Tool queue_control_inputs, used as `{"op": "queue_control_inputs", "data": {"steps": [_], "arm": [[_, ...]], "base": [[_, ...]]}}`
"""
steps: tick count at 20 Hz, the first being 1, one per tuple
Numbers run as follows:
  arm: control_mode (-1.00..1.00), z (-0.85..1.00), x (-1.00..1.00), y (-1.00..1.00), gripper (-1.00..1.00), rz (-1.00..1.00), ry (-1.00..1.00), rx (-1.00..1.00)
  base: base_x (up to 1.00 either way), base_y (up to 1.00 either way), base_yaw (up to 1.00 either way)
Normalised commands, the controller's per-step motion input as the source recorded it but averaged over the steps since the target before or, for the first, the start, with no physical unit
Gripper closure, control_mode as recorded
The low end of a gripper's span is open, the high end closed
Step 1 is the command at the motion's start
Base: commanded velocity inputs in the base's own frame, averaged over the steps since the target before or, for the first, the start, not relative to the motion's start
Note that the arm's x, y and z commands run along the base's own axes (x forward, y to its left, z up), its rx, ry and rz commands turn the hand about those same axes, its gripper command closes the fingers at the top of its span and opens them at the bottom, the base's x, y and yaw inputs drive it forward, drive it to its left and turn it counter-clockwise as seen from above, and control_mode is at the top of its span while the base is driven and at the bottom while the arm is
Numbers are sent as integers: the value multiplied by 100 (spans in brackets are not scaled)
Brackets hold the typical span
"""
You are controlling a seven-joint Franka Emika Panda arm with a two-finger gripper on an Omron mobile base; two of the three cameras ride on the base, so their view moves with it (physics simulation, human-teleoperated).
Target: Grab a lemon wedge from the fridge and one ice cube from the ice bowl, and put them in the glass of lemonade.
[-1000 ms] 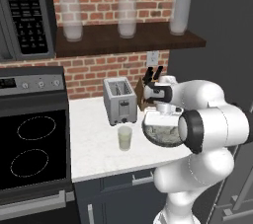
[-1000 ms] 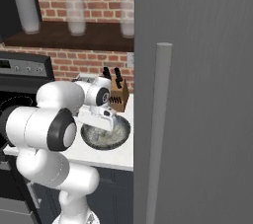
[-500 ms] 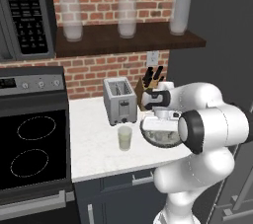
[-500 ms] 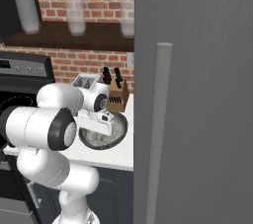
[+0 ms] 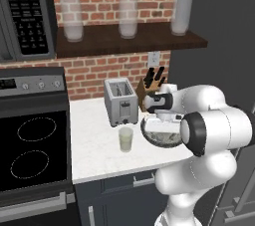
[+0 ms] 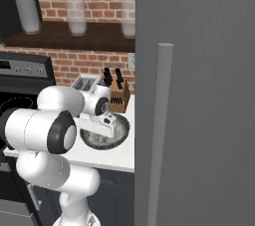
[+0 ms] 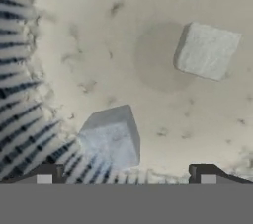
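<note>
My gripper [image 5: 163, 122] reaches down into the wide dark grey ice bowl [image 5: 149, 138] on the white counter, jaws open. In the hand view the gripper [image 7: 126, 172] hangs just above the bowl's pale floor, with one ice cube [image 7: 111, 141] close in front of the fingertips, slightly toward the left one. A second ice cube [image 7: 207, 53] lies farther off to the right. The glass of lemonade [image 5: 126, 139] stands left of the bowl, in front of the toaster. The fridge [image 6: 199, 95] is shut, so the lemon wedge is hidden. From the right base view the gripper [image 6: 102, 122] sits over the ice bowl [image 6: 117, 138].
A silver toaster [image 5: 121, 101] and a knife block [image 5: 149, 88] stand behind the bowl against the brick wall. The stove [image 5: 32, 150] lies to the left. Frosted jars [image 5: 128, 13] line the shelf above. The fridge handle [image 6: 158, 135] rises close on the right.
The hand has dipped a little lower into the ice bowl and turned slightly. The jaws have stayed open; nothing has been picked up.
</note>
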Motion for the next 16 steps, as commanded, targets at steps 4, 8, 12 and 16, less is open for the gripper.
{"op": "queue_control_inputs", "data": {"steps": [4, 8, 12, 16], "arm": [[-100, 0, 11, -31, -100, 3, -5, 0], [-100, 0, -13, -13, -100, 16, -5, 0], [-100, 0, -39, 0, -100, 25, -5, 0], [-100, 0, -12, 0, -100, 28, -3, 0]], "base": [[0, 0, 0], [0, 0, 0], [0, 0, 0], [0, 0, 0]]}}
